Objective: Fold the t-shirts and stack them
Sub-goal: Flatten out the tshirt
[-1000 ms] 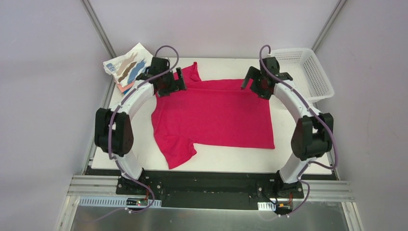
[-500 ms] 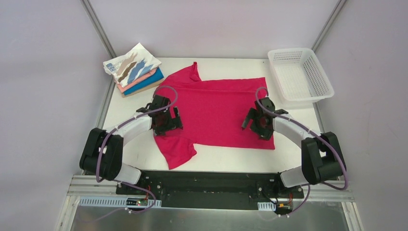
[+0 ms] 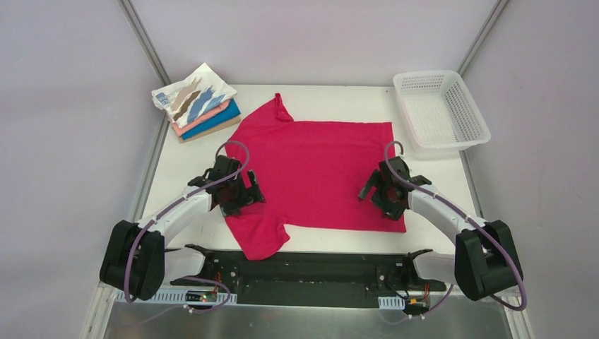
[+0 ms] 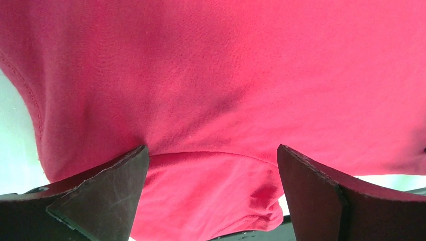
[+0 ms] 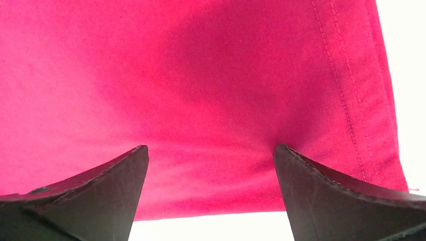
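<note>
A crimson-pink t-shirt (image 3: 311, 169) lies spread flat on the white table (image 3: 339, 95). It fills the left wrist view (image 4: 226, 75) and the right wrist view (image 5: 201, 75). My left gripper (image 3: 236, 198) is open, its fingertips pressing on the cloth near the front left sleeve (image 3: 261, 233). My right gripper (image 3: 385, 200) is open, its fingertips pressing on the cloth near the front right hem corner. A folded stack at the back left has the white shirt with tan and blue streaks (image 3: 192, 95) on top, with salmon (image 3: 205, 116), blue (image 3: 215, 121) and tan layers under it.
A white plastic mesh basket (image 3: 441, 113) stands at the back right of the table. The black front rail (image 3: 311, 265) with the arm bases runs along the near edge. Grey walls enclose the table on three sides.
Both arms have drawn back from the far edge of the shirt to its near part. The shirt has spread flatter and its near edge has shifted toward the front.
</note>
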`<state>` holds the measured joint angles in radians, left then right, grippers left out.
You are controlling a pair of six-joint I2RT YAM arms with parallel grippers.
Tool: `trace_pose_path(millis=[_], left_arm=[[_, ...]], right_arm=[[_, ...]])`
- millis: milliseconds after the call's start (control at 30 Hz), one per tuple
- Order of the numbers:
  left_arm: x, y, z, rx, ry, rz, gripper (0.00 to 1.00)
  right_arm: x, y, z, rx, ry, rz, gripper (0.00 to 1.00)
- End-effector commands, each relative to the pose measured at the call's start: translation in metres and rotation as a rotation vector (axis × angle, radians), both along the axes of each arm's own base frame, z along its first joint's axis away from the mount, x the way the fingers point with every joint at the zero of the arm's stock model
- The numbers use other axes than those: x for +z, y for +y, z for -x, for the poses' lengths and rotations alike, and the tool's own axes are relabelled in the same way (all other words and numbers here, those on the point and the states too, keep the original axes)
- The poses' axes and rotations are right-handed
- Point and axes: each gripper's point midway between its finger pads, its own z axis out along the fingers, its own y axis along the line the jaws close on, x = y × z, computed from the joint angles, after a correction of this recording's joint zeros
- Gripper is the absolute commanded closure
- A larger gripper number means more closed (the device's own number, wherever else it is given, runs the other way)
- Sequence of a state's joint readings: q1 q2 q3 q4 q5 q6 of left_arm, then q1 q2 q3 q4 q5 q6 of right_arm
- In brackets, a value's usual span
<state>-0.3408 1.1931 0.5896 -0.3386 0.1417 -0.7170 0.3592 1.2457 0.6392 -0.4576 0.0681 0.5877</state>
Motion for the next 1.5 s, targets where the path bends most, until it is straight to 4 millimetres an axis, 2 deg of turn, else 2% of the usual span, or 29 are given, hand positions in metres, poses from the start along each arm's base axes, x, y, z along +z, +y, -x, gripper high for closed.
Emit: trace_pose_path(millis=[0,100,200,233,367,500,633,700,733,767,800,900,1067,1200,1467], left_arm=[[0.016,-0.009,0.004,-0.048,0.009,0.031,0.01],[0.045,-0.012,-0.027,-0.052,-0.088,0.014,0.01],[0.079,-0.017,-0.068,-0.048,-0.198,-0.01,0.01],[0.095,-0.02,-0.083,-0.049,-0.246,-0.011,0.01],[0.121,-0.026,-0.159,-0.031,-0.339,-0.099,0.01],[0.132,-0.04,-0.247,-0.021,-0.4,-0.129,0.01],[0.12,-0.048,-0.328,-0.001,-0.433,-0.107,0.01],[0.115,-0.051,-0.358,0.003,-0.454,-0.086,0.01],[0.122,-0.052,-0.371,0.006,-0.481,-0.069,0.01],[0.111,-0.053,-0.377,0.002,-0.469,-0.06,0.01],[0.113,-0.054,-0.387,0.005,-0.487,-0.058,0.01],[0.096,-0.057,-0.403,0.004,-0.497,-0.06,0.01],[0.064,-0.076,-0.412,-0.041,-0.471,0.035,0.01],[0.053,-0.086,-0.415,-0.042,-0.464,0.103,0.01],[0.049,-0.101,-0.417,-0.061,-0.464,0.208,0.01]], right_arm=[[0.015,-0.004,0.001,-0.006,-0.003,0.026,0.01],[0.036,0.001,-0.016,0.02,-0.08,0.011,0.01],[0.058,0.006,-0.034,0.066,-0.175,0.004,0.01],[0.062,0.008,-0.038,0.084,-0.199,0.002,0.0],[0.059,0.013,-0.049,0.13,-0.228,-0.001,0.01],[0.045,0.014,-0.055,0.137,-0.198,0.017,0.01],[0.033,0.016,-0.059,0.144,-0.169,0.029,0.01],[0.027,0.013,-0.061,0.14,-0.155,0.047,0.01],[0.023,0.012,-0.061,0.137,-0.146,0.055,0.0],[0.021,0.011,-0.061,0.135,-0.139,0.059,0.01],[0.019,0.01,-0.062,0.134,-0.135,0.061,0.0],[0.013,0.007,-0.061,0.129,-0.116,0.067,0.01],[0.008,0.004,-0.062,0.115,-0.094,0.066,0.0],[0.003,0.003,-0.06,0.112,-0.076,0.063,0.0],[-0.002,-0.001,-0.06,0.099,-0.054,0.065,0.0]])
